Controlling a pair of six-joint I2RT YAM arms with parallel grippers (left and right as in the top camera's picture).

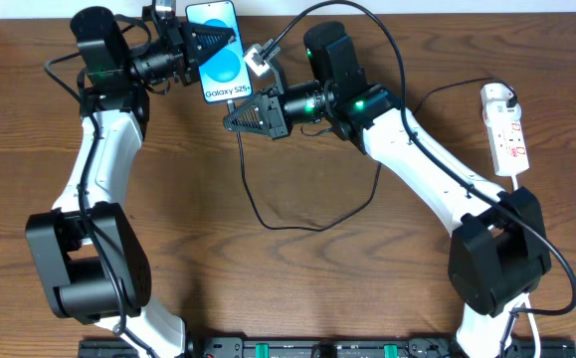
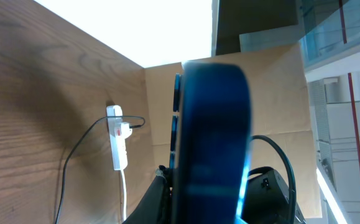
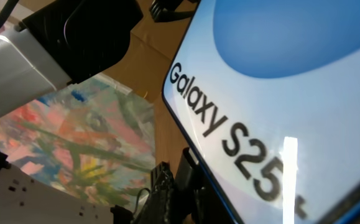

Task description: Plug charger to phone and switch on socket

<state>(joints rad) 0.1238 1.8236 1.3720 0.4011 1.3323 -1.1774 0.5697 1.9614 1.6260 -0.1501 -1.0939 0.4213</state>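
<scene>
phone [image 1: 220,62] | screen up | long axis far–near | text end near

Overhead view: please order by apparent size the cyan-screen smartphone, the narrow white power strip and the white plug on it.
1. Cyan-screen smartphone, though possibly raised nearer the camera.
2. Narrow white power strip.
3. White plug at one end of the strip.

The left arm [image 1: 96,164] extends forward with its wrist turned inward. The left gripper [image 1: 206,42] is clamped across the phone [image 1: 223,72]. The right arm [image 1: 437,179] reaches forward and leftward. The right gripper [image 1: 238,113] points left just below the phone's lower edge; its jaws are shut.
</scene>
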